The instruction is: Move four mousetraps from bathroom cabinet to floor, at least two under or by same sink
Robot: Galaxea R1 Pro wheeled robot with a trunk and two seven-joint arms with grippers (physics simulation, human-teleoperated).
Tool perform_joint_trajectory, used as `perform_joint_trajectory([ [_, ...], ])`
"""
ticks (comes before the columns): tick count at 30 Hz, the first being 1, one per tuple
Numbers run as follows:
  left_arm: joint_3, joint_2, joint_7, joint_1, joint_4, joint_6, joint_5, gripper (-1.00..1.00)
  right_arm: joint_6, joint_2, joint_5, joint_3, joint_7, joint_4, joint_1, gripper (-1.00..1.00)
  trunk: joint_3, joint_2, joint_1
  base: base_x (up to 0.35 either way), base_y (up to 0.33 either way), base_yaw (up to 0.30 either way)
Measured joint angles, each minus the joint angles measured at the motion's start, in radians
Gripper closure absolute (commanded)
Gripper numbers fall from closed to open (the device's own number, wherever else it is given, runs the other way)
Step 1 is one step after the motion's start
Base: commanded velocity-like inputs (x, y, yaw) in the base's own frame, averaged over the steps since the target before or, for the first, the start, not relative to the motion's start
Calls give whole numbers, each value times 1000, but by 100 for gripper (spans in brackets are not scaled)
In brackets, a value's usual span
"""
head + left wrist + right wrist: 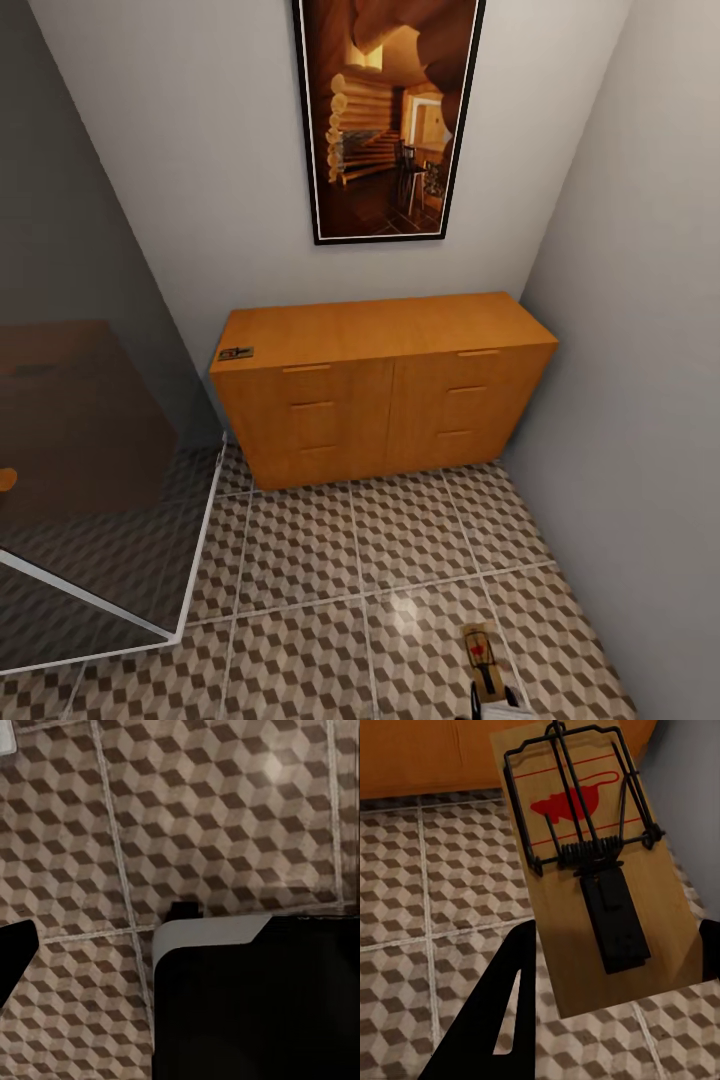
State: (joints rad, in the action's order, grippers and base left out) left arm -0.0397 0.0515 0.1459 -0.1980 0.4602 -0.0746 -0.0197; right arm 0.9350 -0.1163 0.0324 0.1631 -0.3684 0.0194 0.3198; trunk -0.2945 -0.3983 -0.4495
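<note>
Tiles printed with brown, beige and white cubes cover the bathroom floor (400, 580), split by pale grout lines and catching a soft glare near the middle. Against the far wall stands the orange-brown cabinet (385, 385), drawers shut, wedged into the corner where the grey walls meet. One mousetrap (236, 353) lies flat on its top at the front left corner. Above it hangs a tall dark-framed picture (388, 115) of a log interior. A smoked glass panel (95, 420) with a white edge closes off the left side.

Low at the right, the right gripper (607, 967) holds a second mousetrap (585, 862) above the tiles, its board tilted, with the wire and red mouse mark facing up. The dark fingers (499, 1012) sit either side of the board's near end, clamped on it. From the head camera this trap (484, 660) shows near the bottom edge.

The left gripper's camera looks down at floor tiles past a dark and white body; whether its jaws are apart or together, I cannot tell.
</note>
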Motion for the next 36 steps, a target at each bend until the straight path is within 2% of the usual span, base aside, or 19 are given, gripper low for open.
perform_joint_trajectory([
  [2, 0, 1, 1, 0, 55, -21, 0, -100, -1, 1, 0, -1, 10, 0, 0, 100, 0, 0, 0, 0, 0, 0],
  [5, -1, 1, 2, 0, 231, -174, 0, -100, -2, 1, -1, -1, 19, 0, 0, 100, 0, 0, 0, 0, 0, 0],
  [7, -2, 1, 2, 0, 285, -232, 0, -100, -2, 1, 0, -1, 20, 0, 0, 100, 0, 0, 0, 0, 0, 0],
  [9, -2, 1, 2, 0, 384, -320, 0, -100, -1, 1, -1, -1, 20, 0, 0, 100, 0, 0, 0, 0, 0, 0],
  [10, -2, 1, 2, 0, 409, -338, 0, -100, -2, 1, -1, -1, 21, 0, 0, 100, 0, 0, 0, 0, 0, 0],
  [14, 20, 23, 24, 23, 387, -315, 21, -100, 17, 1, -1, -4, -7, -2, -23, 100, 0, 0, 0, 0, 0, 0],
  [17, 35, 39, 41, 40, 370, -299, 37, -100, 16, 3, -1, -4, -3, -2, -40, 100, 0, 0, 0, 0, 0, 0],
  [20, 51, 24, 59, 57, 353, -283, 52, -100, 8, 17, -3, -4, 0, -2, -57, 100, 0, 0, 0, 0, 0, 0],
  [24, 65, 20, 82, 80, 331, -261, 53, -100, 1, 39, -3, -4, 1, -2, -80, 100, 0, 0, 0, 0, 0, 0],
  [36, 63, 17, 150, 148, 263, -194, 53, -100, -2, 47, -1, -1, 2, -2, -83, 100, 0, 0, 0, 0, 0, 0],
])
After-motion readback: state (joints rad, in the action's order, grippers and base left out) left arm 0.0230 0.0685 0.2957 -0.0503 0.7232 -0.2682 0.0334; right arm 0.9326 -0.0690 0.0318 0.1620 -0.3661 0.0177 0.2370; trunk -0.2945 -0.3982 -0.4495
